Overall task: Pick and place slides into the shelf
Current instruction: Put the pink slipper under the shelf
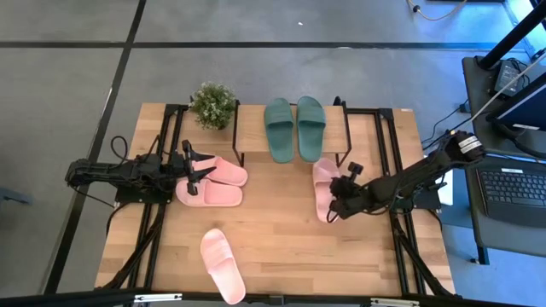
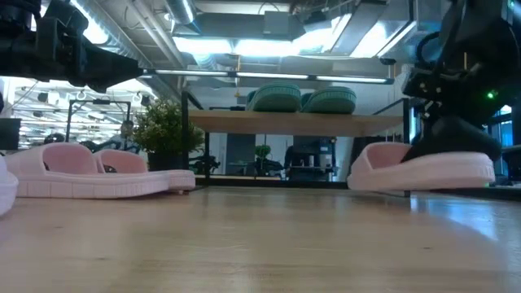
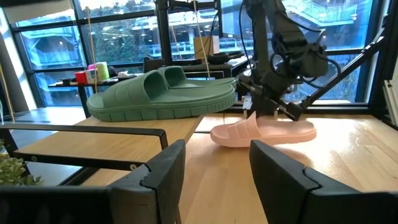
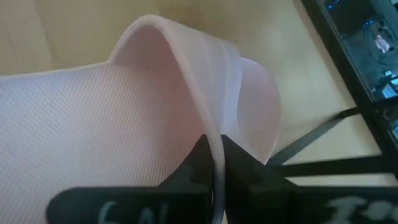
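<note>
Two dark green slides (image 1: pixel 294 128) lie side by side, soles down, on the shelf's wooden top board (image 1: pixel 252 132) at the table's far side. A pink pair (image 1: pixel 213 183) rests on the table to the shelf's left. My left gripper (image 1: pixel 194 169) hovers open just above that pair, touching nothing, its fingers (image 3: pixel 168 174) level and pointing right. Another pink slide (image 1: pixel 222 264) lies near the near edge. My right gripper (image 1: pixel 337 200) is shut on a fourth pink slide (image 1: pixel 322 188) right of centre, which also shows in the low view (image 2: pixel 423 169). My right gripper pinches the pink slide's strap at its arched edge (image 4: pixel 208 118), one finger under the strap and one on its outer face. The fingers come slanting down from the table's right side. The slide's sole (image 3: pixel 261 135) seems to hang just above the table.
A small potted plant (image 1: pixel 213 104) stands at the shelf's left end. Black metal frames (image 1: pixel 388 136) run along both sides of the table. There is bare wood at the table's middle (image 1: pixel 281 230). A desk with a laptop (image 1: pixel 512 188) stands beyond the right edge.
</note>
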Action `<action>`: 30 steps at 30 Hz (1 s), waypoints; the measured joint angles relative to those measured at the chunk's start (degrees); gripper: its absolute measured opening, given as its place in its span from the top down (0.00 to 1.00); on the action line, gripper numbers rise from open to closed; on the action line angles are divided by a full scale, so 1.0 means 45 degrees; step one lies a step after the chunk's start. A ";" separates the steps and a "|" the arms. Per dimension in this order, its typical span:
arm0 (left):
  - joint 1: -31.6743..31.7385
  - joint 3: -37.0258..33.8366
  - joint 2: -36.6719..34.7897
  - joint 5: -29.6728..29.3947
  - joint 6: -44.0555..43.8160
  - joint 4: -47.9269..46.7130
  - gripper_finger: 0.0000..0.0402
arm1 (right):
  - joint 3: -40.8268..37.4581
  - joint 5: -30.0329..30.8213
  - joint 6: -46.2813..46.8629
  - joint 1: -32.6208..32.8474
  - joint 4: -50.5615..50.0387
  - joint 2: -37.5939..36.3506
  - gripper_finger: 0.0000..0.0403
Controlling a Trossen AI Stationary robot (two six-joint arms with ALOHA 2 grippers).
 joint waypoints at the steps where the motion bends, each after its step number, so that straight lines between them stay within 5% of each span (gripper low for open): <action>1: 0.0004 0.0000 0.0004 -0.0002 0.0000 0.0001 0.57 | -0.0146 0.0000 0.0082 -0.0024 0.0040 -0.0009 0.97; 15: 0.0000 0.0000 0.0003 -0.0005 0.0107 0.0003 0.57 | -0.0863 0.0107 0.0185 -0.0093 0.0798 -0.0019 0.83; 30: 0.0001 0.0002 0.0005 -0.0002 0.0117 0.0002 0.57 | -0.0729 -0.0015 0.0158 -0.0093 0.0993 -0.0019 0.81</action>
